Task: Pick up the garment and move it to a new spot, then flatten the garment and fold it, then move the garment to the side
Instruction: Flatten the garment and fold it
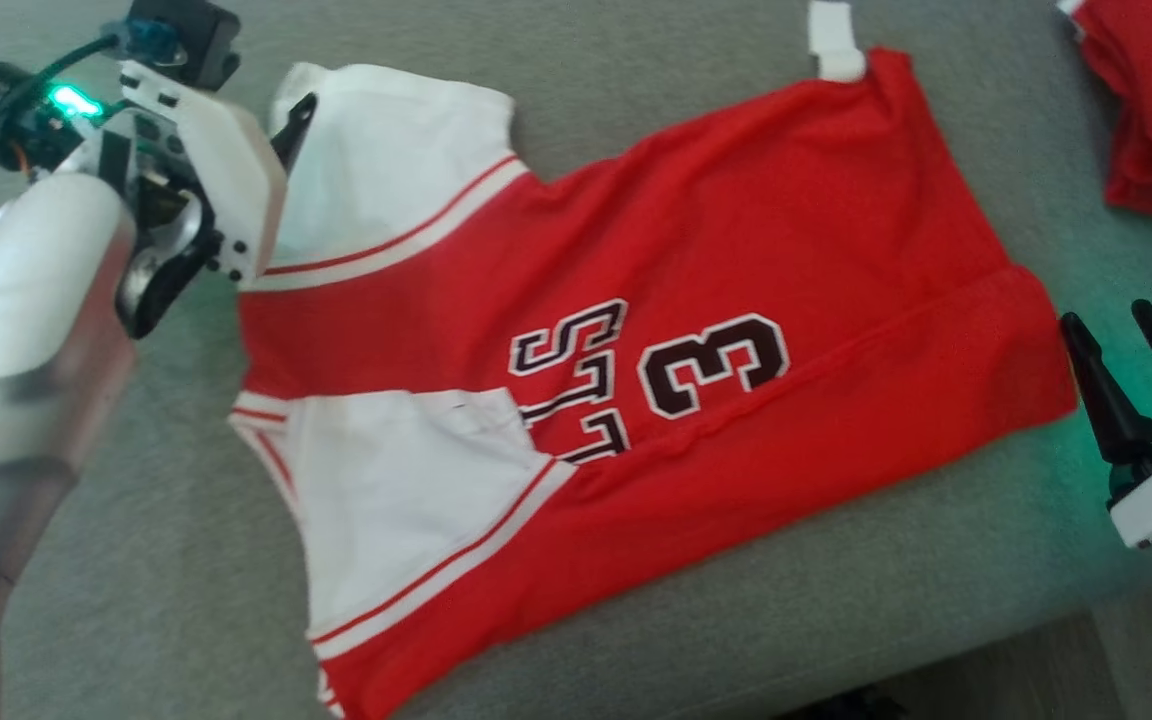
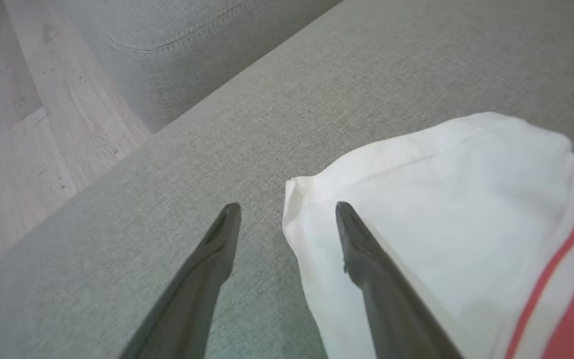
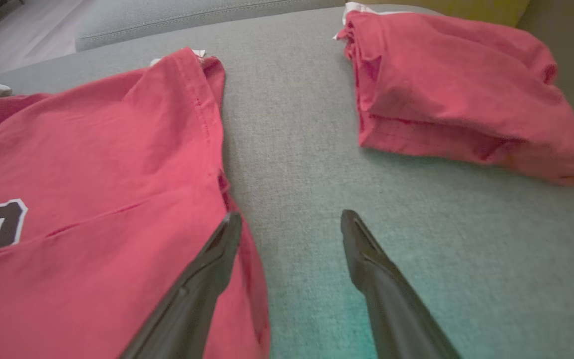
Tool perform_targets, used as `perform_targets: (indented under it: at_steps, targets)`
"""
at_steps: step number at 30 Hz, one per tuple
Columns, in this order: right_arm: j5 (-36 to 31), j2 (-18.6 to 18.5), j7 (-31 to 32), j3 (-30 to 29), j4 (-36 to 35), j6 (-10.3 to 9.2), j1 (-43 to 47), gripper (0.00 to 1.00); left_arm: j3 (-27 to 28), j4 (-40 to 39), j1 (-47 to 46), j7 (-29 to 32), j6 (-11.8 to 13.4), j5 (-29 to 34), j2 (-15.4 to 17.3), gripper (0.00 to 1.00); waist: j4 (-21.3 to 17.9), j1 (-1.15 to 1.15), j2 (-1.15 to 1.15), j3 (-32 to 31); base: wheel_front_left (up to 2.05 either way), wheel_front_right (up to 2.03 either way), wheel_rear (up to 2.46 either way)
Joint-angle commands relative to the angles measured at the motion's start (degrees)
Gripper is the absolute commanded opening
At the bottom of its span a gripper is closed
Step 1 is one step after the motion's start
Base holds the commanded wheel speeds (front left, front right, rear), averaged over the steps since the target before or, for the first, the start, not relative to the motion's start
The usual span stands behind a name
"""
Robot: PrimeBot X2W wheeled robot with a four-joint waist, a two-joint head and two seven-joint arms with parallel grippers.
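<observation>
**Jersey partly folded on the cushion, both claws open at either end**

The jersey [image 1: 656, 250] lies sideways on the grey cushion [image 1: 686, 620], its lower side folded over the chest. It's red with white sleeves, and there's a "3" [image 1: 711, 362] and some dark letters on the chest. One sleeve [image 1: 386, 160] sits at the top left of the head view and the other sleeve [image 1: 396, 490] at the lower left. The hem points toward the right side.

The left claw [image 2: 288, 208] is wide open at the top sleeve. In its wrist view one finger is over the white cloth and the other is over bare cushion, with the sleeve's edge in between. I can't tell if it's actually touching the fabric. The wood floor [image 2: 28, 124] shows past the cushion edge.

The right claw [image 3: 292, 215] is open too and holds nothing. It's right at the hem, with one finger over the red edge and the other over the cushion.

A second red garment [image 3: 456, 99] lies bunched and folded off to the right, well apart from the jersey.
</observation>
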Motion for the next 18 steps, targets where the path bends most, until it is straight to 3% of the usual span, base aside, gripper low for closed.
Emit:
perform_targets:
  at_steps: [1, 7, 8, 9, 11, 18]
  targets:
    - [-0.72, -1.36, -0.59, -0.21, -0.42, -0.04, -0.59, 1.0, 1.88, -0.08, -3.78, 0.38, -0.2, -0.18, 1.94, 1.0, -2.14, -0.01, 0.0, 1.46, 0.0, 0.0, 0.0]
    - [-1.01, -0.49, -1.67, 0.14, 1.05, -0.04, -0.81, 1.0, 0.76, 4.95, -5.24, 0.99, -0.5, 0.66, 2.71, 1.0, -3.97, -0.01, 0.0, 2.06, 0.0, 0.0, 0.0]
    - [-1.0, -0.48, -1.79, 0.22, 1.24, -0.04, -0.87, 1.0, 0.46, 5.62, -5.46, 0.97, -0.49, 1.03, 2.82, 0.89, -4.1, -0.01, 0.0, 2.07, 0.0, 0.0, 0.0]
    - [-0.97, -0.48, -1.88, 0.3, 1.39, -0.04, -0.96, 1.0, 0.33, 6.23, -5.63, 0.86, -0.45, 1.21, 2.84, 0.49, -4.21, -0.01, 0.0, 2.04, 0.0, 0.0, 0.0]
    - [-0.89, -0.59, -1.9, 0.41, 1.58, -0.04, -1.14, 1.0, 0.28, 7.2, -5.85, 0.41, -0.48, 1.15, 2.59, 0.0, -4.28, -0.01, 0.0, 1.91, 0.0, 0.0, 0.0]
    - [-1.87, -1.74, -0.8, 1.54, 0.34, -0.04, -4.25, 1.0, 0.2, 8.58, -6.32, -1.64, -0.82, 0.26, 1.52, 0.0, -3.31, -0.01, 0.0, 0.71, 0.0, 0.0, 0.0]
